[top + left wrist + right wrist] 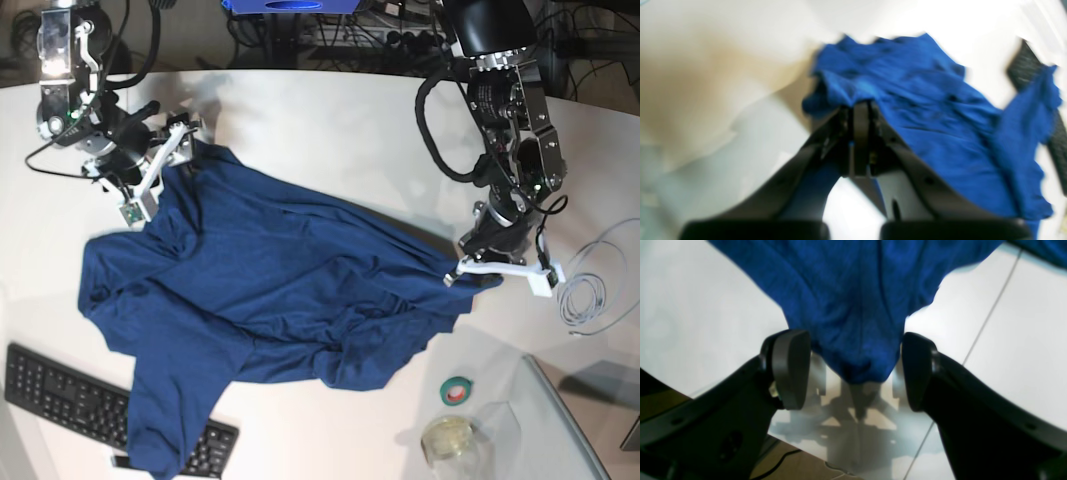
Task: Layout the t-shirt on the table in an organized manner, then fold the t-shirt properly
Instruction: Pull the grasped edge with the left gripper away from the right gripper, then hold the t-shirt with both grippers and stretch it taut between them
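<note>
The dark blue t-shirt (pixel 270 290) lies crumpled and spread across the white table (pixel 330 130). Its lower part lies across the keyboard. My left gripper (pixel 470 272) is at the shirt's right edge. In the left wrist view the left gripper (pixel 860 105) is shut on a bunched fold of the t-shirt (pixel 923 100). My right gripper (pixel 160 170) is at the shirt's far left corner. In the right wrist view the right gripper (pixel 853 353) stands open, with a rounded tip of the t-shirt (pixel 853 300) lying between its fingers and the table (pixel 690 306) beneath.
A black keyboard (pixel 60 390) sits at the front left, partly under the shirt's lower part. A green tape roll (pixel 458 391), a clear round container (pixel 447 437) and a coiled white cable (pixel 590 290) lie at the right. A thin dark seam (pixel 993 303) crosses the tabletop.
</note>
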